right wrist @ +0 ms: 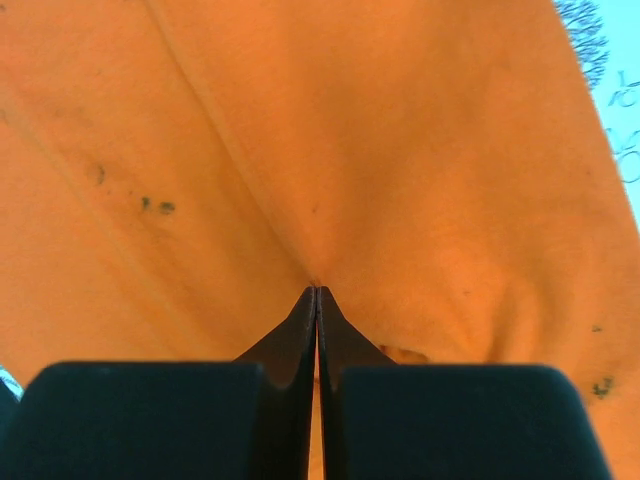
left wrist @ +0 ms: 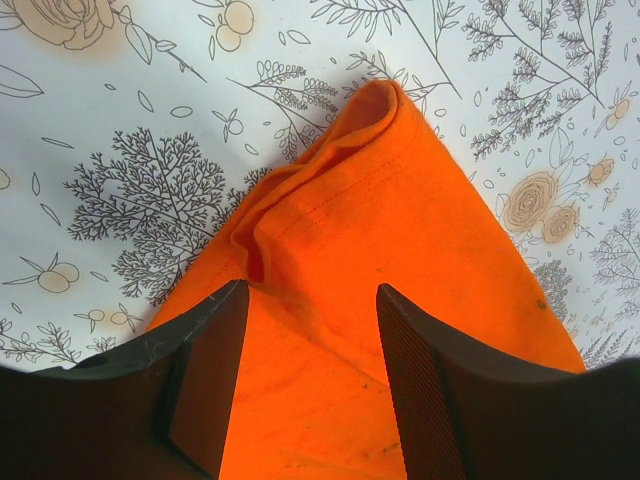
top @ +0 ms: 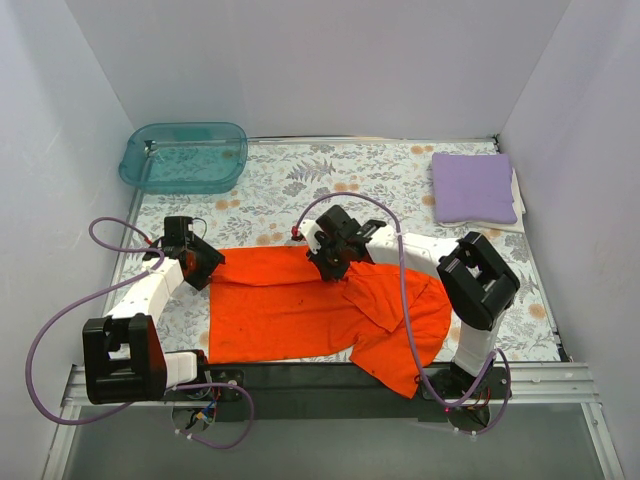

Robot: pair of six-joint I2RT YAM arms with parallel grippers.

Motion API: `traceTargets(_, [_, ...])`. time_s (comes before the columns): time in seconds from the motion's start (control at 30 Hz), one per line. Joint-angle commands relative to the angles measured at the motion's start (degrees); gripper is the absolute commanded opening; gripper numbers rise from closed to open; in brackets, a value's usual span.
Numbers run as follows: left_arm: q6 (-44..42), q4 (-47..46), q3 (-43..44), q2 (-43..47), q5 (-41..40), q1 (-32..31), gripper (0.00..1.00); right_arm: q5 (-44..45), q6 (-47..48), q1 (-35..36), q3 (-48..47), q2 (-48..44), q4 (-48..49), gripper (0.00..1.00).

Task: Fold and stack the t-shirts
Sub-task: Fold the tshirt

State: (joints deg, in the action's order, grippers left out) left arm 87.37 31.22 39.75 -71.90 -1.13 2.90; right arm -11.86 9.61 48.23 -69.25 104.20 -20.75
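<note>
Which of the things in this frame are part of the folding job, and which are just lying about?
Part of the job: orange t-shirt, spread out, pinched by the right gripper, left gripper open at its corner; lavender t-shirt, folded at far right.
Lying about: teal tub, far left corner; floral table cover.

Your two arms match: left arm (top: 150,290) and right arm (top: 415,250) both have white link shells with chunky black joint housings (top: 120,355). One purple cable (top: 40,340) loops loose off each arm, down to the base. The left gripper (left wrist: 312,290) has matte black fingers, a fine ribbed grip pad (left wrist: 425,400) on one inner face and light scuffs on the other. The right gripper (right wrist: 316,292) has black fingers tapering to thin wedge tips.
</note>
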Motion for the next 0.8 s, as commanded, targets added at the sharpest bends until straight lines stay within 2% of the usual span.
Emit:
traceTargets(0.0, [0.5, 0.0, 0.2, 1.4, -0.5, 0.2, 0.51, -1.9, 1.4, 0.7, 0.8, -0.5, -0.6, 0.06])
traceTargets(0.17, [-0.1, 2.6, 1.4, 2.9, -1.2, 0.2, 0.51, -1.0, 1.3, 0.8, 0.7, -0.9, -2.0, 0.2])
traceTargets(0.3, [-2.2, 6.1, 5.8, 4.4, -1.1, 0.1, 0.52, 2.6, -0.5, 0.7, -0.1, -2.5, -4.2, 0.31])
traceTargets(0.47, [-5.3, 8.6, 10.7, 4.4, -1.0, -2.1, 0.54, 6.4, -4.1, 0.1, 0.2, -7.9, -6.1, 0.47])
traceTargets(0.63, [-5.7, 4.3, 10.0, 2.1, 0.9, -7.0, 0.54, 13.2, -9.8, -2.9, 3.0, -12.5, -7.7, 0.5])
traceTargets(0.77, [-4.8, -0.2, 6.4, -0.3, 1.0, -8.1, 0.52, 16.4, -15.2, -10.1, 7.5, -17.1, -8.2, 0.49])
